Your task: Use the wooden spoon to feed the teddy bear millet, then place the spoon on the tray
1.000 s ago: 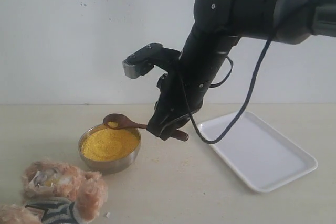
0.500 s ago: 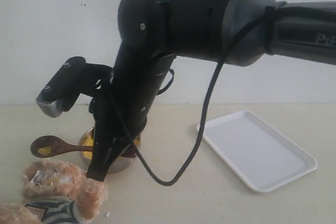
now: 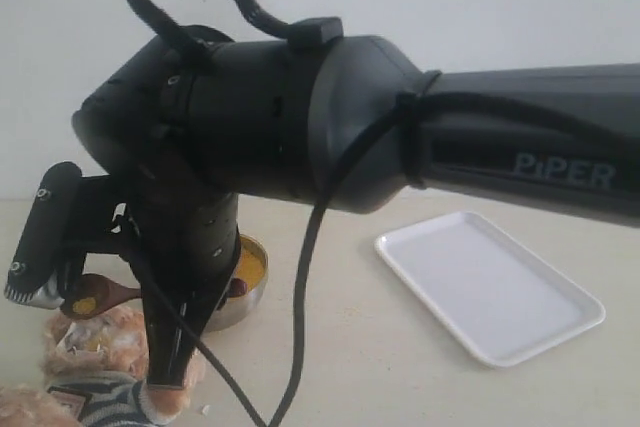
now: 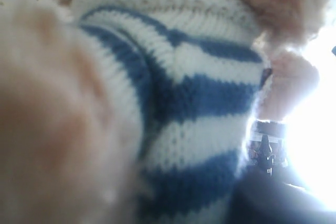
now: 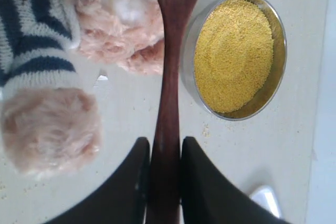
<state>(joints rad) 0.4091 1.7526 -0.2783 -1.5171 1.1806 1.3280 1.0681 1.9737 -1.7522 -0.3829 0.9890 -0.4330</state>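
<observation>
My right gripper [image 5: 164, 145] is shut on the handle of the dark wooden spoon [image 5: 168, 87]. In the exterior view the spoon's bowl [image 3: 85, 298] carries a little millet and hangs just above the teddy bear's head [image 3: 100, 339] at the lower left. The bear's striped shirt [image 5: 31, 40] and a fluffy paw [image 5: 50, 129] lie beside the spoon. Millet [image 5: 233, 56] fills the steel bowl [image 3: 252, 282], which the arm half hides. The white tray [image 3: 490, 287] lies at the right with nothing on it. The left wrist view shows only blurred striped shirt [image 4: 199, 93] and fur, no fingers.
The right arm's black body [image 3: 300, 117] fills the upper middle of the exterior view, with its cable [image 3: 300, 307] looping down in front. A few loose grains lie on the table beside the bowl [image 5: 206, 128]. A corner of the tray [image 5: 265, 198] shows in the right wrist view.
The right arm has swung left and toward the camera, carrying the spoon from over the bowl to just above the bear's head. The tray and bowl have not moved.
</observation>
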